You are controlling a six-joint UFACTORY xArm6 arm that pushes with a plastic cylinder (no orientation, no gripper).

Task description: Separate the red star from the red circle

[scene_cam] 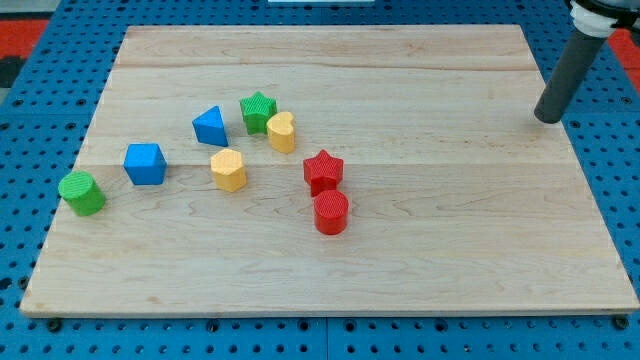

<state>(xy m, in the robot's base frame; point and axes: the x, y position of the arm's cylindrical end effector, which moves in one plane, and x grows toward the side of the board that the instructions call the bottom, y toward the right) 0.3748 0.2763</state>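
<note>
The red star (pixel 323 170) lies near the middle of the wooden board (pixel 420 250). The red circle (pixel 331 212) sits just below it, touching or nearly touching. My tip (pixel 547 118) is at the board's right edge near the view's top right, far to the right of and above both red blocks. The rod rises from it toward the top right corner.
A green star (pixel 258 111) and a yellow heart (pixel 282 131) touch at upper middle. A blue triangle (pixel 210 126), a yellow hexagon (pixel 228 169), a blue cube (pixel 145 164) and a green cylinder (pixel 81 192) lie to the left. Blue pegboard surrounds the board.
</note>
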